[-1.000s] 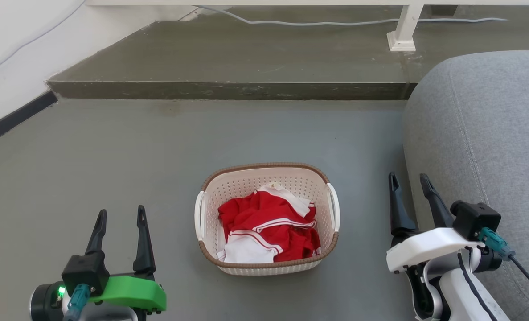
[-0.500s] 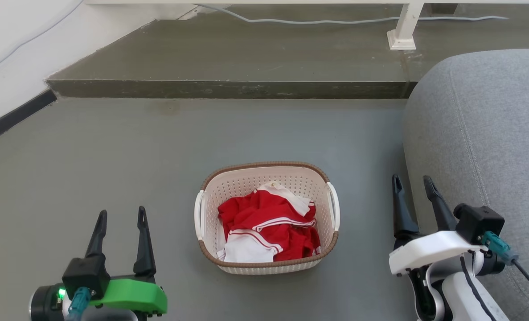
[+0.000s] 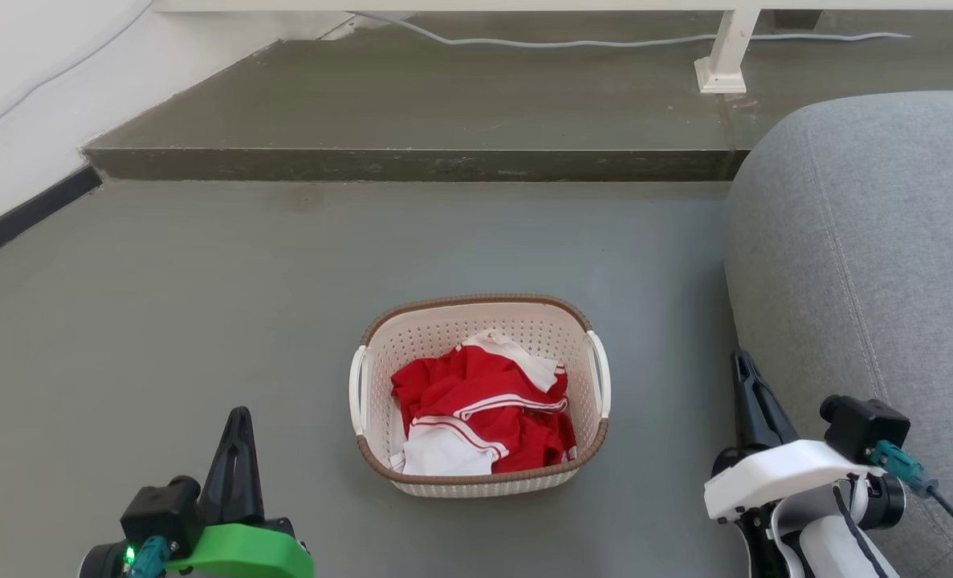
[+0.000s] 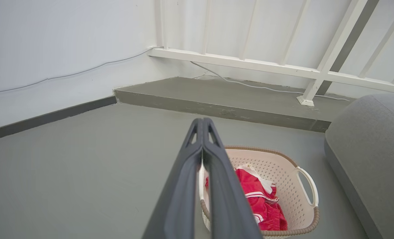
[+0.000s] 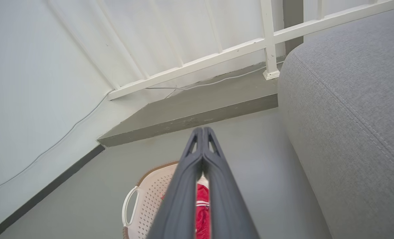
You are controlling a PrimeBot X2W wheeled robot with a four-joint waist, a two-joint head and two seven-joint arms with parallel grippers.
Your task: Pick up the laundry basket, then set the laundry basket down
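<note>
Between our left jaws and right jaws, we are facing the laundry basket point(image 3: 476, 479), handles point(image 3: 356, 389) left and right; both pairs closed.

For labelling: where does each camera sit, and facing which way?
Head view: on the head, facing forward and down at the brown-rimmed cream perforated plastic basket; left pincer and right pincer below.
Left wrist view: on that wrist, along its shut fingers toward the basket.
Right wrist view: on that wrist, along its shut fingers, beside grey fabric sofa.
All share the basket.
</note>
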